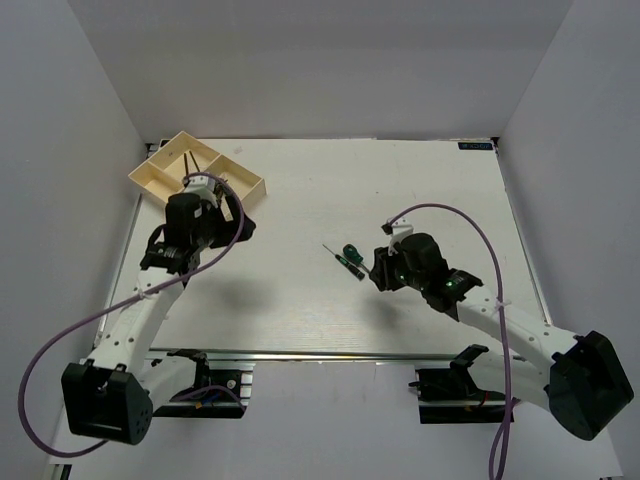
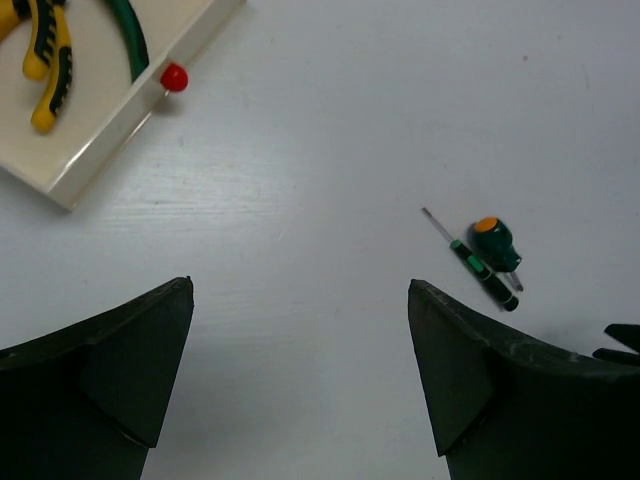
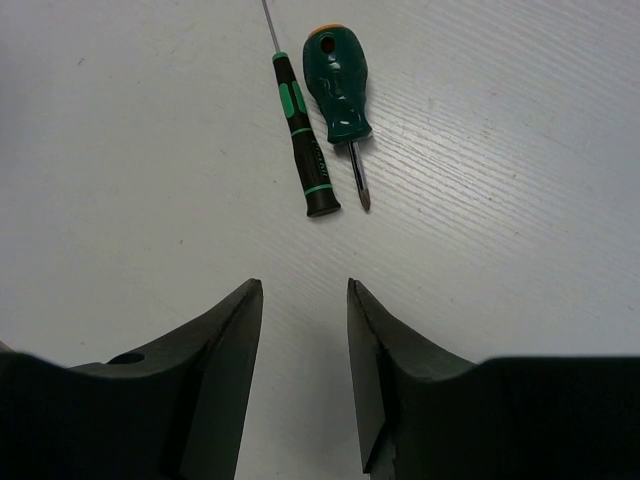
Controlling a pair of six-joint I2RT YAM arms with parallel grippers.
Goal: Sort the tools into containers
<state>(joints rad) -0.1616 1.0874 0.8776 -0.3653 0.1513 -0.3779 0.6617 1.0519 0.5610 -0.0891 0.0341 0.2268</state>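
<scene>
**A:** Screwdrivers, 2 left out. Which arm's closer?

**B:** Easy, the right gripper (image 3: 303, 300), jaws narrowly parted, empty. The thin screwdriver (image 3: 300, 135) lies on the table (image 3: 520, 200) straight ahead, handle nearest, shaft pointing away, with the stubby screwdriver (image 3: 340, 90) just beside. The left gripper (image 2: 300, 300) gapes empty near the tray (image 2: 110, 150).

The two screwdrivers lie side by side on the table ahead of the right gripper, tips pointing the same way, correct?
No, the tips point opposite ways. The right wrist view shows the thin screwdriver aimed away from the right gripper and the stubby screwdriver aimed toward it. They do lie side by side on the table ahead of it.
</scene>
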